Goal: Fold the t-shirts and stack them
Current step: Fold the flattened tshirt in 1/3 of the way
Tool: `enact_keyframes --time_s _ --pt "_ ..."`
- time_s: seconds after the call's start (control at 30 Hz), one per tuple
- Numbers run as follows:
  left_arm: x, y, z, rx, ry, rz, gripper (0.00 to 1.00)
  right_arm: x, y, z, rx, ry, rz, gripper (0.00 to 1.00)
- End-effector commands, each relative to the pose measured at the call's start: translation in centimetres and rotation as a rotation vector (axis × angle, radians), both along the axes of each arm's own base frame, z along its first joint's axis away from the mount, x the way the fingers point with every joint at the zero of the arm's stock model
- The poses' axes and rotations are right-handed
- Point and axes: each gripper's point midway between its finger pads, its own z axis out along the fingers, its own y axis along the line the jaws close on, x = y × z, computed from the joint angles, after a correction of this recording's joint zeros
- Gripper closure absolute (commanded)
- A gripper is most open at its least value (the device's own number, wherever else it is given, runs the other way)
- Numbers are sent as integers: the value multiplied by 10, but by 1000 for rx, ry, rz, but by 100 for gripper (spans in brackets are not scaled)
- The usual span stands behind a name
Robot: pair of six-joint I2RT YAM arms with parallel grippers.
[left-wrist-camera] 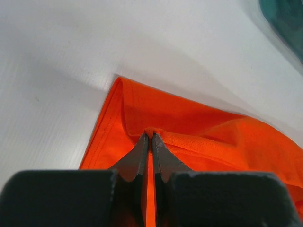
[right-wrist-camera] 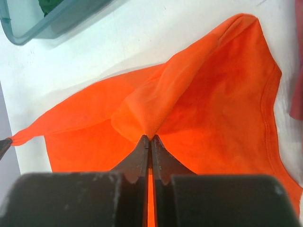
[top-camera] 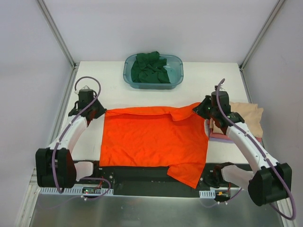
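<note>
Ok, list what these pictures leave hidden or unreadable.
- Top view: the right arm covers part of the stack under the beige shirt; its shirt count is unclear.
- Top view: the green shirt is bunched in the tub; one garment or several, untellable.
- Left wrist view: tub cut off by the upper right edge, blurred.

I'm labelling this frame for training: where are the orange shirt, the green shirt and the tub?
orange shirt (top-camera: 151, 139), top view, middle of the spread cloth.
green shirt (top-camera: 150, 68), top view, centre of the crumpled heap.
tub (top-camera: 178, 74), top view, its right wall.
</note>
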Motion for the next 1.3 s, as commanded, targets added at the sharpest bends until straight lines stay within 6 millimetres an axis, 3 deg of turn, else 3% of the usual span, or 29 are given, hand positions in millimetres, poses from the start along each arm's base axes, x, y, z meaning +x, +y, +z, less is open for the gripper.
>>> enact_keyframes --time_s 0.0,0.17,0.43,0.6,0.8,0.87,0.9,0.97,1.0,1.1,1.17,1.2,1.23,1.27 --pt "-8 8 13 21 -85 53 100 -28 -5 -3 -2 35 32 99" --pt "-22 -3 8 -15 -81 -6 100 -45 -11 -5 -5 39 36 99" --pt "-51 0 -15 -11 -27 13 100 -71 -19 -17 -28 74 42 99" --pt "-70 -6 -37 -51 43 16 100 -90 -23 -41 -36 149 44 99" --pt "-90 6 -59 -14 135 97 100 -109 -30 -70 -32 217 1 96" --pt "-92 7 -60 -13 141 106 91 -116 -34 -81 -38 238 -22 94" --pt "-91 8 -55 -1 129 88 82 -119 -38 -87 -51 246 -37 92" --pt "-92 17 -44 30 115 133 54 -124 -46 -91 -82 258 -62 81" --pt "-92 20 -36 40 98 147 50 -126 -47 -88 -91 252 -51 75" --pt "-88 17 -11 2 7 171 37 -125 -48 -69 -105 194 -20 42" --pt "-83 11 6 -37 -49 161 27 -119 -46 -50 -95 130 -12 27" --pt "-80 8 15 -53 -69 149 18 -114 -45 -40 -92 94 0 21" --pt "-75 5 26 -69 -90 136 1 -109 -43 -29 -89 59 6 11" --pt "-71 0 32 -83 -99 117 1 -105 -42 -24 -89 42 18 4"
